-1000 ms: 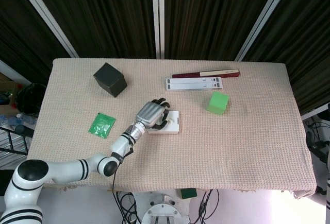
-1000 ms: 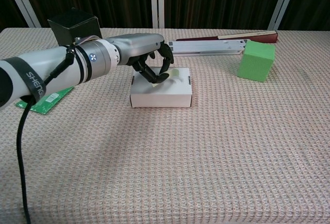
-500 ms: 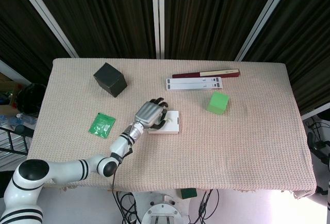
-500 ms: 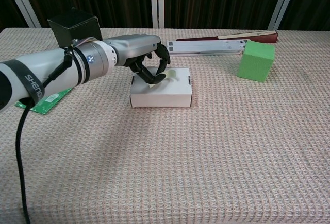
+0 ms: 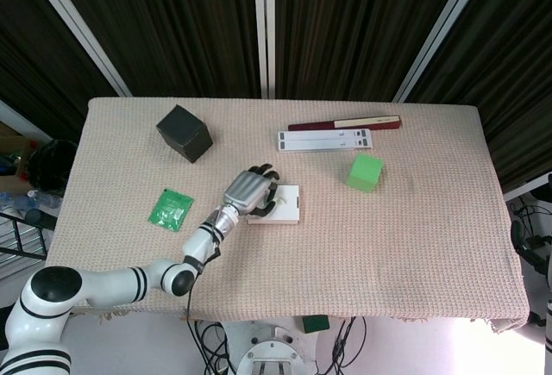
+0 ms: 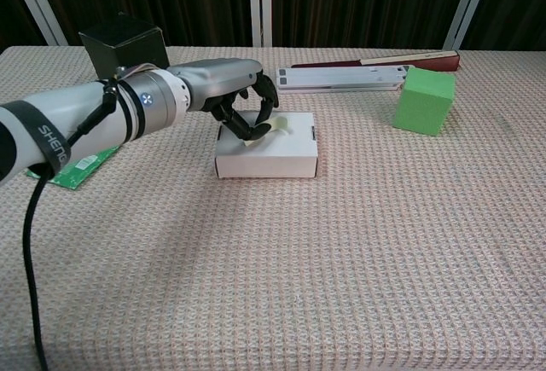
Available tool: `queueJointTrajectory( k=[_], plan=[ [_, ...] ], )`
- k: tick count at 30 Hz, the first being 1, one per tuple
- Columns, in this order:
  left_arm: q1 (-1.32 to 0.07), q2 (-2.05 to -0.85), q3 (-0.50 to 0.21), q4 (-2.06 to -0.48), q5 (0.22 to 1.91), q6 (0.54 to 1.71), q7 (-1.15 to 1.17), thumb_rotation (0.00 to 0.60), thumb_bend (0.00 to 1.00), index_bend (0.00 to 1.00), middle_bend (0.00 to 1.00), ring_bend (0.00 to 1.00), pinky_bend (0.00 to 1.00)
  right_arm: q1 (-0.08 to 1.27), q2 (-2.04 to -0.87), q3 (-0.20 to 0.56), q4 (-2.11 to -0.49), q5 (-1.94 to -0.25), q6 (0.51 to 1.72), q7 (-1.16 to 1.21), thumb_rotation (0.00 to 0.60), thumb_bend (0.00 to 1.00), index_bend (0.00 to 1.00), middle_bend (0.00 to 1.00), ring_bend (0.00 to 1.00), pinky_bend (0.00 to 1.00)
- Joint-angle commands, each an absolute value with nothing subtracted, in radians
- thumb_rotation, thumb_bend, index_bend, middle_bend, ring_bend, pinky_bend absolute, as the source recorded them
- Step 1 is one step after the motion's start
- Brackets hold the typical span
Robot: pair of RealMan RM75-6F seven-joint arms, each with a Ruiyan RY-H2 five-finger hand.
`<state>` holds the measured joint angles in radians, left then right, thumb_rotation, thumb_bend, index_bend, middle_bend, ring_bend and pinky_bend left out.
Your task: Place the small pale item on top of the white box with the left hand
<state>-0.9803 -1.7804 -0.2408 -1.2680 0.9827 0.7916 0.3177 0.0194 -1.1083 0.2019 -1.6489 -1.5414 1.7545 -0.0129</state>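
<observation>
The white box (image 5: 286,206) (image 6: 271,161) lies flat near the table's middle. On its top lies the small pale item (image 6: 281,124), a thin yellowish piece; the head view does not show it clearly. My left hand (image 5: 248,192) (image 6: 242,105) hovers over the box's left part, fingers loosely curled and apart around the item's left end. The item's right part shows free on the box top. My right hand appears in neither view.
A black cube (image 5: 184,133) (image 6: 124,41) stands at the back left and a green packet (image 5: 170,209) (image 6: 78,166) lies left of my arm. A green cube (image 5: 364,171) (image 6: 424,100), a long white box (image 5: 325,140) (image 6: 341,78) and a dark red book (image 5: 345,122) sit right of the hand.
My left hand has moved slightly to the left over the box top. More of the pale item shows on the box, and it has shifted slightly left with the hand.
</observation>
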Motion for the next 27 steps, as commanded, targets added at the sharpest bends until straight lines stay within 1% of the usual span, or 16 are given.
queueJointTrajectory(
  k=[1,9,14,18,27],
  plan=[
    [-0.980,-1.783,-0.238,-1.256,0.993,0.791,0.307,0.573,0.42,0.40,0.22,0.08,0.20,0.022,-1.108,0.198,-1.649,-1.543,1.746,-0.001,0.600,0.36,0.00,0.00,0.00,0.00],
    [-0.981,-1.786,-0.233,-1.238,1.003,0.785,0.288,0.571,0.42,0.26,0.22,0.08,0.20,0.026,-1.108,0.198,-1.643,-1.547,1.742,0.011,0.600,0.36,0.00,0.00,0.00,0.00],
    [-0.979,-1.788,-0.231,-1.232,1.010,0.785,0.276,0.572,0.42,0.21,0.22,0.08,0.20,0.027,-1.109,0.198,-1.641,-1.545,1.739,0.011,0.600,0.36,0.00,0.00,0.00,0.00],
    [-0.977,-1.787,-0.232,-1.234,1.021,0.792,0.267,0.573,0.42,0.13,0.22,0.08,0.20,0.028,-1.111,0.198,-1.639,-1.545,1.741,0.012,0.600,0.36,0.00,0.00,0.00,0.00],
    [-0.974,-1.785,-0.231,-1.236,1.037,0.795,0.249,0.569,0.42,0.07,0.22,0.08,0.20,0.028,-1.114,0.197,-1.635,-1.543,1.739,0.013,0.600,0.36,0.00,0.00,0.00,0.00]
  ],
)
